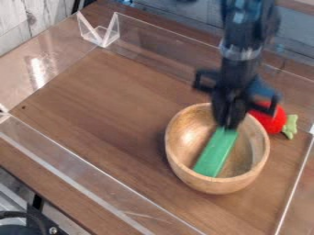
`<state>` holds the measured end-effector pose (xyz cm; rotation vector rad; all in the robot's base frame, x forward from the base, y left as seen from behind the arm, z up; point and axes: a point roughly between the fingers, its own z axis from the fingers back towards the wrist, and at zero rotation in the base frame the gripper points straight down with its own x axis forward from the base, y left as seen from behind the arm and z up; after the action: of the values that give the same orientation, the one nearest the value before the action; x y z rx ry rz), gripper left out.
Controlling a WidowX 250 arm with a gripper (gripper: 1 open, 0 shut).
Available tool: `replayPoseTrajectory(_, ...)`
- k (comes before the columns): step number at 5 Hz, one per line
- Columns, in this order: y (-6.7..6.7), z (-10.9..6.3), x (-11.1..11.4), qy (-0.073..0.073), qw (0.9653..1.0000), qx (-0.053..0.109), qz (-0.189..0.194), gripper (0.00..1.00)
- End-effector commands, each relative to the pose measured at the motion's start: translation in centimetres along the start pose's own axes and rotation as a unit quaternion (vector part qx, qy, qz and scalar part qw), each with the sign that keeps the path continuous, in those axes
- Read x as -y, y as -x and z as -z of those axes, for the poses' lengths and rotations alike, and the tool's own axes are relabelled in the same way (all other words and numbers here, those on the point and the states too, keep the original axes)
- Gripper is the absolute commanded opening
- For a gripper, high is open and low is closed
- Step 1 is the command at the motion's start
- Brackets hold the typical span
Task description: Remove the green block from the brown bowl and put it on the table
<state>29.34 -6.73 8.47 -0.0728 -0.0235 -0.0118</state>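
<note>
Desk (92, 106) — dark wood grain, clear plastic wall; pale panelling behind, far left. Brown bowl (179, 150), right of centre; green block (215, 154) inside, tilted. End effector (229, 117) — drawn narrow at the block's far end. Red toy (270, 119), just beside.

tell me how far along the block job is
Nothing looks finished yet: the green block lies inside the brown bowl. In hand: the pincer is down at the block's upper end, blurred, so I can't tell whether it has a grip. Left: lifting the block clear of the rim and setting it on the table.
</note>
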Motion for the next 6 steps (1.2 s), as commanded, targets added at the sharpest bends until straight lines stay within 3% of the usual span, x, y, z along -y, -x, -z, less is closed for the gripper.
replayPoseTrajectory(1,-1.2,-4.1,-0.3,-0.005,0.9992,0.033,-0.022,0.0)
replayPoseTrajectory(2,-1.3,-2.8,0.2,-0.005,0.9986,0.031,-0.044,1.0)
replayPoseTrajectory(4,-0.3,1.0,-0.2,-0.004,0.995,0.022,-0.097,1.0)
replayPoseTrajectory(6,-0.2,5.6,-0.2,0.003,0.9939,0.019,-0.109,1.0)
